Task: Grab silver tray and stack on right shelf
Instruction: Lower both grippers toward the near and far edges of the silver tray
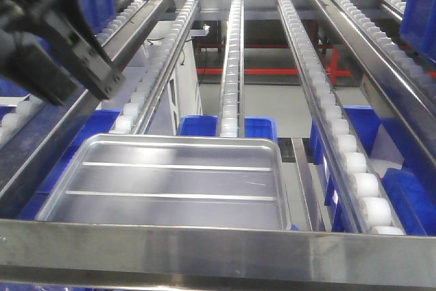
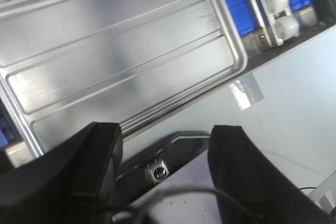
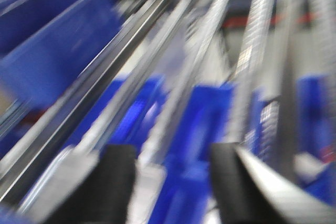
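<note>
- One silver tray [image 1: 170, 182] is seen, crossed by two ribs [image 1: 177, 167].
- Five roller lanes [image 1: 231, 66] are counted across the whole rack [image 1: 218, 253].
- Blue bins [image 1: 255, 127] are glimpsed below; their number cannot be told.

Front, left wrist: same silver tray [image 1: 170, 183]

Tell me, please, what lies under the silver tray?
Two white roller lanes run under the far rim of the silver tray, and blue bins show lower down beyond it. Whatever lies directly beneath its base is covered.
</note>
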